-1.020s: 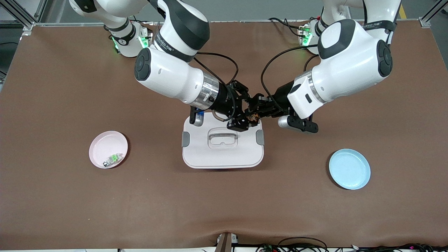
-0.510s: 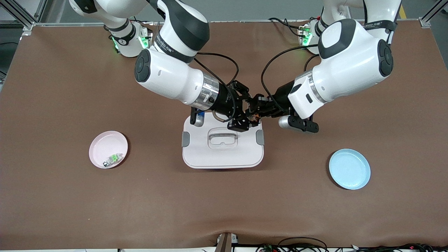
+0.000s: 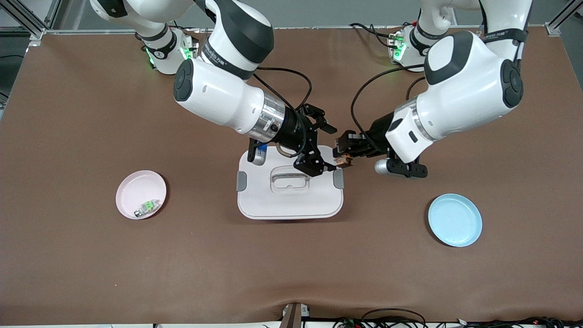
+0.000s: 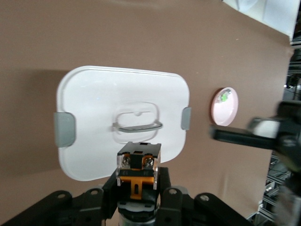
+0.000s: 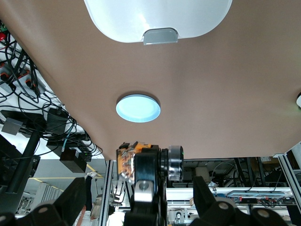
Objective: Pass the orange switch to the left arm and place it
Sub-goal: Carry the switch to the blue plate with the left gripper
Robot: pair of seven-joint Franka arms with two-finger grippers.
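Handover over the box: the left claw [image 3: 340,154] was clamped on the orange switch [image 3: 344,160], holding it in the air above the edge of the box [image 3: 291,200] at the left arm's end, by the grey latch [image 3: 338,178]. The right claw [image 3: 324,146] hung over the box lid with its jaws spread wide and the switch between them.

From the left wrist view you could see the switch [image 4: 138,165] seated between the fingers, its orange face and two small metal contacts outward and its dark housing pinched on the flanks.

The blue plate [image 3: 454,220] sat empty on the tabletop [image 3: 291,264] toward the left arm's end. The pink plate [image 3: 136,184] toward the right arm's end carried only the small green-and-clear component [image 3: 146,207].

Your part looked light and rigid, a hard plastic block that would not give under the fingers. It was probably smooth enough to pivot or pop out if the pinch ran off-centre.

You were best served by taking it across the flat flanks of the dark housing, as the left claw did. That left the orange face and the contacts free, since those looked like the pieces most likely to bend or chip.

Weight was no concern. The small size was, as it left you little margin for a squeeze that was not square.
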